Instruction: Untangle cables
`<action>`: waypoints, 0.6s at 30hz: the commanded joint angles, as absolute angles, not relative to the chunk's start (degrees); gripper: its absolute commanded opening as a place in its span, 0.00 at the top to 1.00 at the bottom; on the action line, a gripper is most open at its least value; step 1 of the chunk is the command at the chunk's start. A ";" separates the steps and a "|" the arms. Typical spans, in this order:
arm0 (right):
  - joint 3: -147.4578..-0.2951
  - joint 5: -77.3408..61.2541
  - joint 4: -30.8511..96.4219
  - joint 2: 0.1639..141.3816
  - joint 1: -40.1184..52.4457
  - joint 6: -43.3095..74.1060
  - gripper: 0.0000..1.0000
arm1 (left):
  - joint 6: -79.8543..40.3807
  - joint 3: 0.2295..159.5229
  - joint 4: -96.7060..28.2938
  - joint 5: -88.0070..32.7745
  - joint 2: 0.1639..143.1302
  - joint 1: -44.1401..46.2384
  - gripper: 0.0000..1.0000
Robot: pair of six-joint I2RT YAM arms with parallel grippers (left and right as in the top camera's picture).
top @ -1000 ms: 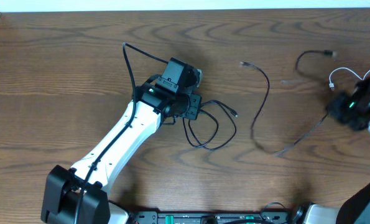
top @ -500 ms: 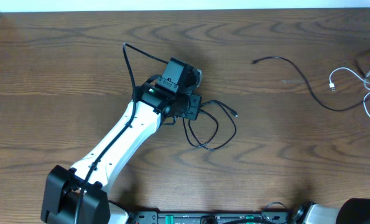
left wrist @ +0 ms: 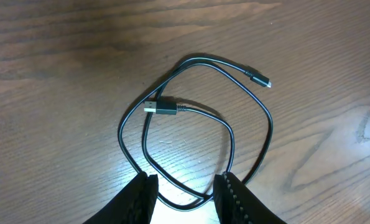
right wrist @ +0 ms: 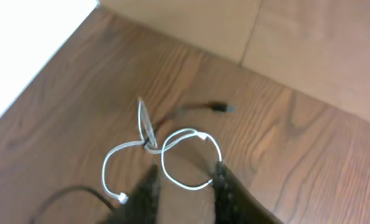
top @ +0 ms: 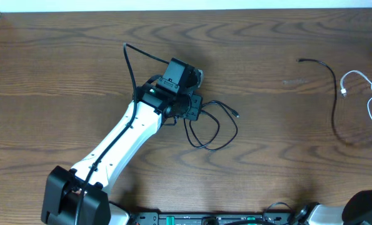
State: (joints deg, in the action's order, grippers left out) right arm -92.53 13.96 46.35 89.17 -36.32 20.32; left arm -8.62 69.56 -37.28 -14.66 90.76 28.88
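Observation:
A black cable (top: 236, 129) lies coiled on the table right of my left gripper (top: 196, 111). The left wrist view shows its loops (left wrist: 269, 124), a flat plug (left wrist: 164, 107) and a small plug (left wrist: 259, 79). My left gripper (left wrist: 186, 182) stands open there, with one loop lying on the wood between the fingers. Another black cable (top: 334, 94) curves down the far right, beside the white cable (top: 344, 87) at the table's right edge. In the right wrist view my right gripper (right wrist: 185, 171) hangs open over the white cable's loops (right wrist: 200, 134). That gripper is out of the overhead view.
The left arm (top: 120, 140) stretches from the front left toward the middle of the table. A dark plug (right wrist: 219, 107) lies past the white loops, near a light board (right wrist: 234, 25) along the table's edge. Part of a black cable (right wrist: 73, 191) shows at lower left.
The right gripper has left the overhead view. The right-hand black cable has been dragged rightward and now curves down the far right. The white cable has shifted right. The left arm has not moved.

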 commanded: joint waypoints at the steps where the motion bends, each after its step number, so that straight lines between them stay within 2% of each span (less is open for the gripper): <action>1: -93.08 5.54 47.35 90.85 -36.34 20.93 0.57 | -8.45 69.45 -37.50 -14.31 91.09 28.69 0.65; 4: -93.08 -0.60 48.12 92.23 -36.27 19.86 0.46 | -8.45 69.45 -37.50 -14.31 91.09 28.69 0.65; 9: -93.08 -16.69 50.83 94.39 -33.58 11.90 0.37 | -8.45 69.45 -37.50 -14.31 91.09 28.69 0.65; 14: -93.06 -17.39 56.77 95.96 -28.60 5.78 0.34 | -8.47 69.45 -37.50 -14.31 91.09 28.69 0.65; 18: -93.01 -9.58 63.22 99.57 -24.05 5.06 0.35 | -8.45 69.45 -37.52 -14.31 91.09 28.69 0.65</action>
